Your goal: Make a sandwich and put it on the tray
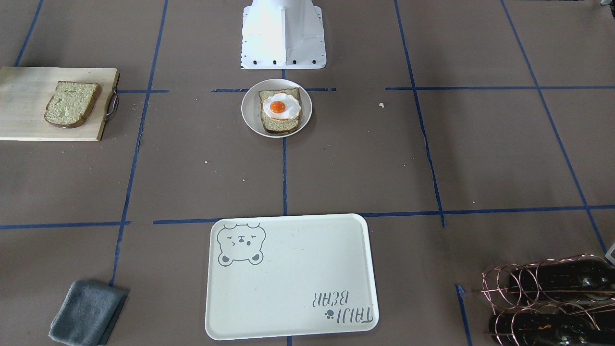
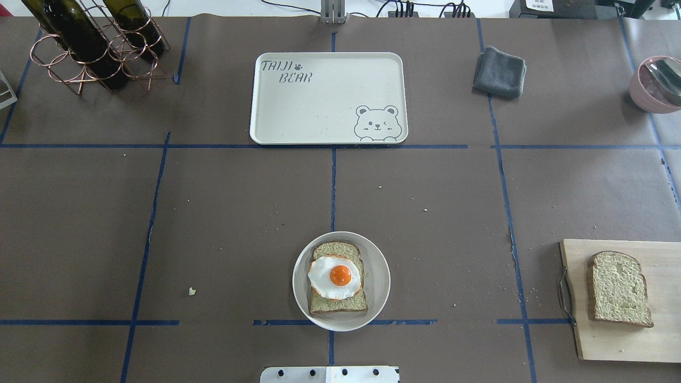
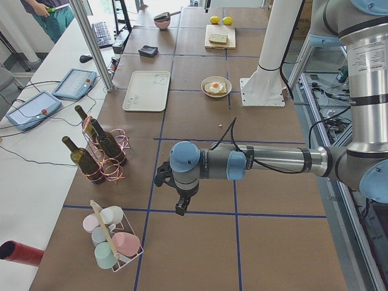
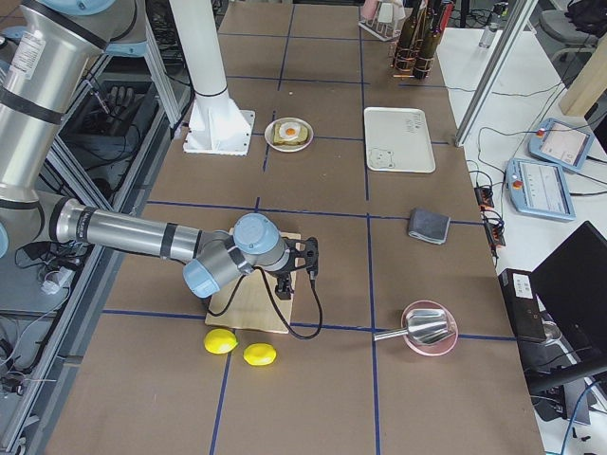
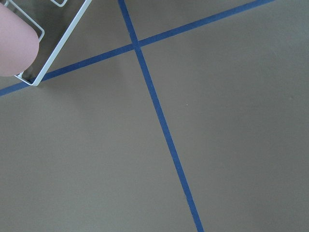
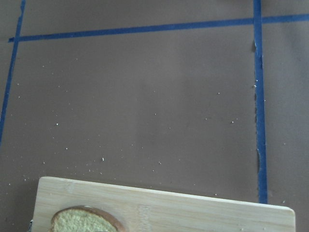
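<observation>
The sandwich is half built: one bread slice (image 2: 340,306) lies on the small white plate (image 2: 379,276) near the robot's base with the fried egg (image 2: 322,277) resting on it, while the second slice (image 2: 618,288) sits flat on the wooden cutting board (image 2: 612,340) off to the robot's right. The tray (image 2: 319,106) waits bare at the far side of the desk, well apart from both. The step in hand looks to be fetching that second slice, a job for the right gripper (image 4: 285,286), which hangs above the board; the left gripper (image 3: 180,207) hovers far off near the cup rack (image 3: 115,242). Both show only in the side views, and both are spread wide. To do it well, I would come straight down, pinch the slice across its crusts lightly enough not to crush it, lift clear of the board's metal handle (image 2: 563,290), and lay it square over the egg without dragging the egg sideways.
</observation>
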Tool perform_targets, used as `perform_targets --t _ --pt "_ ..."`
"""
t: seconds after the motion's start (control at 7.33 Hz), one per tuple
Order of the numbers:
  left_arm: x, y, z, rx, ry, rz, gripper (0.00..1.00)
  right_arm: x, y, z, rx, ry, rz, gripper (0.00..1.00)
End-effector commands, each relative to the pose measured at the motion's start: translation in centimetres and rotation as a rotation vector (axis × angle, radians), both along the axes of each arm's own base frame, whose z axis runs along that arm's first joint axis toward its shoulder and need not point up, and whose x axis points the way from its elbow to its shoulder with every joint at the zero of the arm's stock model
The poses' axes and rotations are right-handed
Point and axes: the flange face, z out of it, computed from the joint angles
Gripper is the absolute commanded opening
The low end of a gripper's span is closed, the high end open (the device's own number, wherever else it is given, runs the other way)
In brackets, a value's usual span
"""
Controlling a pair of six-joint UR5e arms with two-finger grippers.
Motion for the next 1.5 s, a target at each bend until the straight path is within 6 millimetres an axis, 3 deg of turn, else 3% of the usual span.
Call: perform_targets --t 0.0,0.27,0.41,0.55,0.95,1.09,1.36 --pt "0.1 0.0 0.0 0.000 0.000 0.001 1.00 -4.5 2.0 1.7 -0.027 -0.054 0.045 0.84" --pt "0.1 -0.1 -0.1 0.002 0.000 0.002 1.00 -10.6 2.9 1.7 0.001 -0.005 0.032 0.79" --pt "0.1 -0.1 -0.1 0.002 0.000 0.002 1.00 -12.4 3.5 1.3 0.004 -0.020 0.046 0.77" --pt "0.1 -0.2 -0.2 0.006 0.002 0.002 1.00 -12.8 3.9 1.3 0.008 -0.026 0.030 0.75" --pt "0.0 -0.3 -0.4 0.031 0.002 0.000 1.00 -11.6 5.9 1.7 0.022 -0.044 0.007 0.68" --pt "0.0 -0.4 -0.5 0.040 0.002 0.000 1.00 -11.9 6.0 1.7 0.024 -0.045 -0.004 0.60" --pt "0.1 -0.4 -0.5 0.042 0.002 0.002 1.00 -12.5 6.4 1.7 0.025 -0.048 -0.029 0.56"
